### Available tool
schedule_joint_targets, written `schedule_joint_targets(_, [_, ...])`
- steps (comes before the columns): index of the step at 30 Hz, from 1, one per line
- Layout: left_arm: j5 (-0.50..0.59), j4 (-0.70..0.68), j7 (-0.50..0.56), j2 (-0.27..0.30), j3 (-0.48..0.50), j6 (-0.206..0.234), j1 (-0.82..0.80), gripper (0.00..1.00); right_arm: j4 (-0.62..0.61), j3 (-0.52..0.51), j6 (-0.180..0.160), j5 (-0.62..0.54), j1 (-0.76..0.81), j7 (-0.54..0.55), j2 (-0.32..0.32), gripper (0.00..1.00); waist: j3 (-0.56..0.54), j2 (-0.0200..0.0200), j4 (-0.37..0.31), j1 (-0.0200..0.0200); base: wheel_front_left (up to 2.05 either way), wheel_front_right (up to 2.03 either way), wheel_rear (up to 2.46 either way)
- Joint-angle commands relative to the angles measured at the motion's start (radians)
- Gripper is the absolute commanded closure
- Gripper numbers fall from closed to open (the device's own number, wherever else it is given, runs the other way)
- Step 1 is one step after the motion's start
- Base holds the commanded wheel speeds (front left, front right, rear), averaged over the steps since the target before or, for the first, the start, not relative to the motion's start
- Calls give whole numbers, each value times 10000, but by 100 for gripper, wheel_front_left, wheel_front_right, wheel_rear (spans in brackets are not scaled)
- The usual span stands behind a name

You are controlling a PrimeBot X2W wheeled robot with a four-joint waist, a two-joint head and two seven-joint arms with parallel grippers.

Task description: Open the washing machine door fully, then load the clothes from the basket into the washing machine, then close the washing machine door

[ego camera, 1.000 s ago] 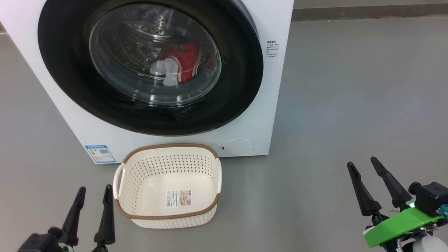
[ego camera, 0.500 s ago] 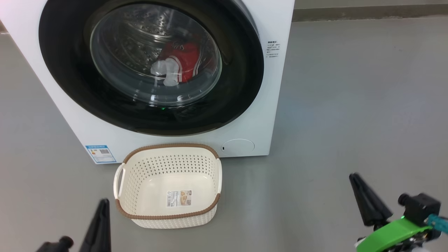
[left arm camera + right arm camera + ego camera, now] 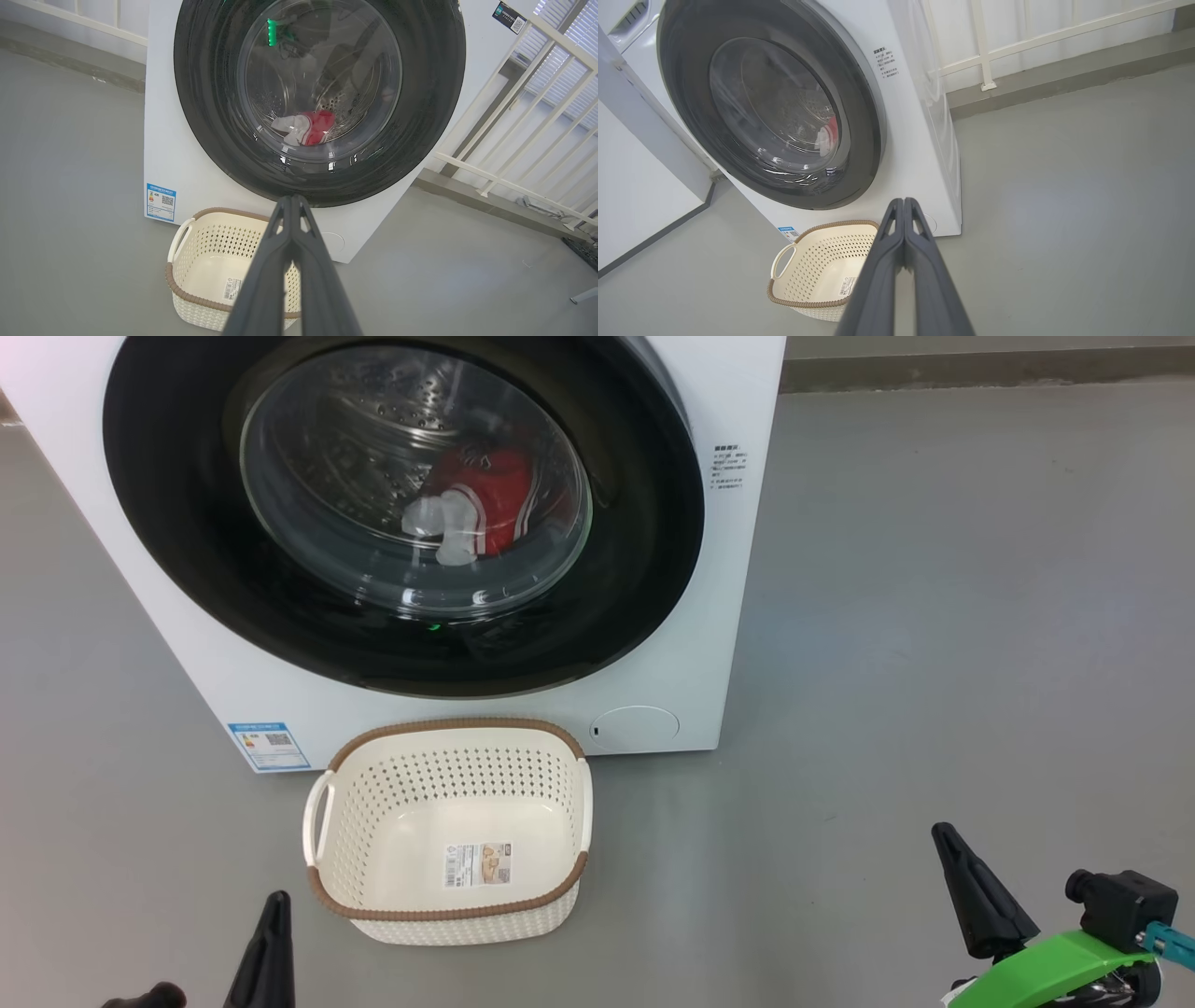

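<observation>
Red clothes [image 3: 499, 495] lie in the drum, and you see them through the glass of the washing machine door [image 3: 644, 541], which sits shut against the washing machine [image 3: 738, 644]. Your basket [image 3: 457, 722] stands on the grey floor [image 3: 934, 616] just before it, sticker [image 3: 477, 864] showing on its bare bottom. The left gripper [image 3: 290, 199] and right gripper [image 3: 903, 200] both have their fingers [image 3: 264, 289] pressed together, gripping nothing.

Smooth grey floor [image 3: 934, 616] runs to a white railing [image 3: 979, 46], with a white wall [image 3: 635, 186] standing to one side.
</observation>
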Motion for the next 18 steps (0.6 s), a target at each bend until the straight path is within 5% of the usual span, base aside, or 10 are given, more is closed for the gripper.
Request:
schedule_joint_targets(1, [-338,-169,68,112,156,-3,-357,100,-248,-170,-3,315,-274,71,-72,100,3,0,1,-2,0,0,0])
schedule_joint_targets(18, [-1904,-43,505,80,363,-7,-548,100,-250,-493,-7,1740,-316,527,217,100,11,0,6,-2,0,0,0])
